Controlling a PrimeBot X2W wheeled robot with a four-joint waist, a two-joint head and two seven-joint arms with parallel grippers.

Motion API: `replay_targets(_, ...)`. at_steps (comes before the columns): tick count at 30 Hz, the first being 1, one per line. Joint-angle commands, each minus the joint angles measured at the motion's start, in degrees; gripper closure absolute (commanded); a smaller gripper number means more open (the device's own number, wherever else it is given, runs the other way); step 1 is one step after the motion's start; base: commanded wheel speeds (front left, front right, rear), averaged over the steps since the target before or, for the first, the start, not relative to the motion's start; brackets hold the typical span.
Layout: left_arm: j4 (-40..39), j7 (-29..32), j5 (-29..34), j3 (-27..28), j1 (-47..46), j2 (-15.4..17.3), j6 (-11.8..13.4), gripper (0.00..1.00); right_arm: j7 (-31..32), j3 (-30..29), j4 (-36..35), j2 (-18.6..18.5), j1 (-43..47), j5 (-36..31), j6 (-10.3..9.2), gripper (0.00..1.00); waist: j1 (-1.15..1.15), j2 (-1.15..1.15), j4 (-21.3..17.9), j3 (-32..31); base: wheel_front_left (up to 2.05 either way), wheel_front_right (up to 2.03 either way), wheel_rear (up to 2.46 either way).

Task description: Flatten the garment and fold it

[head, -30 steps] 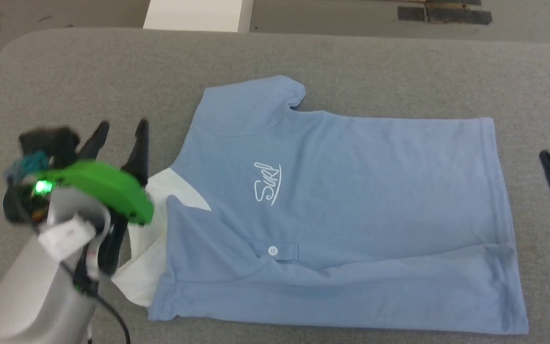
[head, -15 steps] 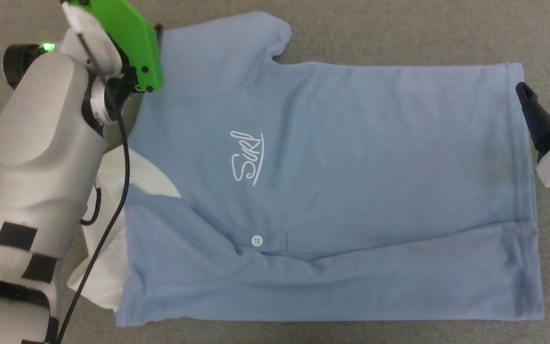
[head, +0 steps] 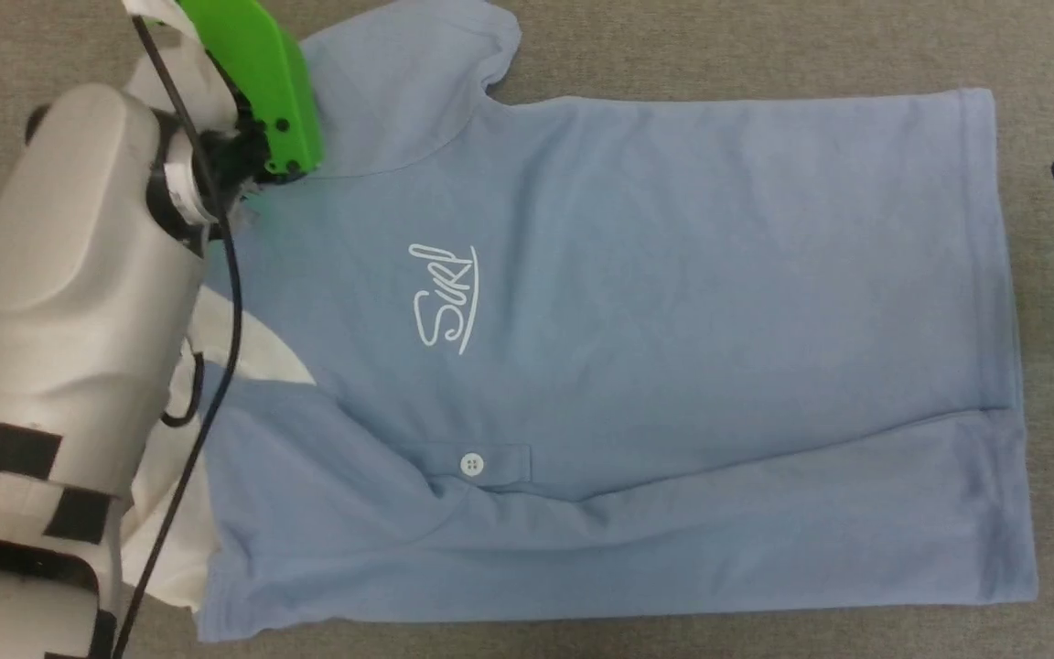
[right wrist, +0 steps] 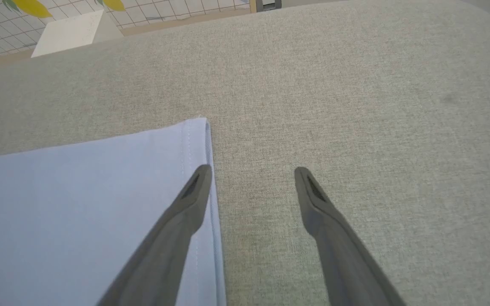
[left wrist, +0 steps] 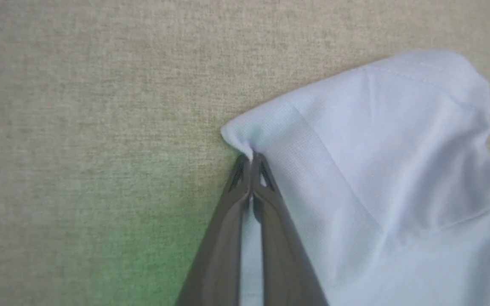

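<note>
The light blue polo shirt (head: 637, 348) lies front up and sideways on the grey surface, with its white collar (head: 252, 343) at the left, its cursive logo (head: 443, 297) and its button (head: 471, 465) showing. Its lower part is folded over along a crease. My left gripper (left wrist: 251, 159) is shut, pinching the edge of the far sleeve (left wrist: 377, 178). In the head view the green wrist cover (head: 262, 82) hides those fingers. My right gripper (right wrist: 251, 172) stands open at the hem (right wrist: 194, 170), one finger over the cloth, the other over bare surface.
The shirt rests on a wide grey fabric-covered surface (head: 765, 46). Beyond its far edge the right wrist view shows a white box (right wrist: 70, 32) on a tiled floor. My pale left forearm (head: 60, 320) covers part of the collar.
The head camera has tilted down and closer. My left arm has gone from beside the collar up to the far sleeve, where its fingers are now shut on the cloth.
</note>
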Motion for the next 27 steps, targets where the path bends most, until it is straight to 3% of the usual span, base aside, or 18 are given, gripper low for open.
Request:
replay_targets(1, 0.1, -1.2, -0.9, -0.4, 3.4, -1.0, -0.8, 1.00, 0.2, -0.2, -0.5, -0.4, 0.1, -0.2, -0.09, 0.00, -0.01, 0.00, 1.5, -0.8, 0.00, 0.00, 0.00)
replay_targets(6, -3.6, -9.5, -1.5, 2.1, 3.6, -1.3, -3.1, 1.00, 1.8, 1.0, -1.1, -2.1, -0.9, -1.2, -0.09, 0.00, -0.01, 0.00, 3.6, -2.3, 0.00, 0.00, 0.00)
replay_targets(11, -9.6, -15.6, -1.7, 3.5, 5.1, -0.7, -5.5, 1.00, 6.4, 4.6, 2.4, -6.2, -3.6, -4.2, -0.09, 0.00, -0.01, 0.00, 5.2, -2.9, 0.00, 0.00, 0.00)
replay_targets(17, -17.6, -18.2, -1.9, 4.1, 9.2, 0.2, -5.1, 1.00, 11.7, 9.7, 8.6, -10.3, -9.4, -8.2, -0.09, 0.00, -0.01, 0.00, 7.1, -1.5, 0.00, 0.00, 0.00)
replay_targets(25, -23.0, -18.3, -2.9, 4.6, 12.7, 0.8, -4.1, 1.00, 17.4, 13.9, 15.2, -12.0, -12.2, -9.5, -0.09, 0.00, -0.01, 0.00, 8.4, -0.4, 0.00, 0.00, 0.00)
replay_targets(26, -23.2, -18.3, -2.9, 4.7, 12.9, 1.0, -4.1, 1.00, 17.7, 14.0, 15.5, -11.9, -12.2, -9.2, -0.09, 0.53, -0.01, 0.00, 8.4, -0.5, 0.00, 0.00, 0.00)
replay_targets(27, -23.4, -18.4, -3.0, 4.7, 13.2, 1.1, -4.1, 1.00, 17.6, 13.8, 15.7, -11.8, -12.4, -8.8, -0.09, 0.93, -0.01, 0.00, 8.4, -0.8, 0.00, 0.00, 0.00)
